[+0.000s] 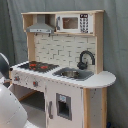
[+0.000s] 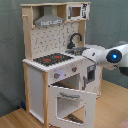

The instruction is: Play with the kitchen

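**Oven door open, arm in at the counter**

A grey curtain hangs behind everything, and in the second exterior view a light wooden floor (image 2: 15, 119) runs under the set. Standing against that curtain is the kitchen (image 1: 65, 75), white panels with pale wood framing, upright and filling the middle of both exterior views.

Up top, the grey hood (image 1: 41, 25) sits beside the microwave (image 1: 72, 22) on its shelf. Below that, a white tiled backsplash. On the counter, the black stovetop (image 1: 37, 65) with its red rings lies next to the sink (image 1: 73, 74), and the black faucet (image 1: 86, 59) arches over the basin. Two knobs (image 2: 56, 75) show on the front panel under the stovetop.

Now the second exterior view: the windowed oven door (image 2: 70, 102) is swung open sideways, hanging out towards the camera. The white robot arm (image 2: 107, 55) reaches in from the second exterior view's right, with a blue light glowing on its joint, and its front end lies at counter height just beside the sink end of the kitchen. The gripper itself is lost against the white cabinet there, so I cannot tell how its jaws stand or whether it has hold of anything.

In the first exterior view, a rounded white part of the arm fills the lower left corner, in front of the kitchen.
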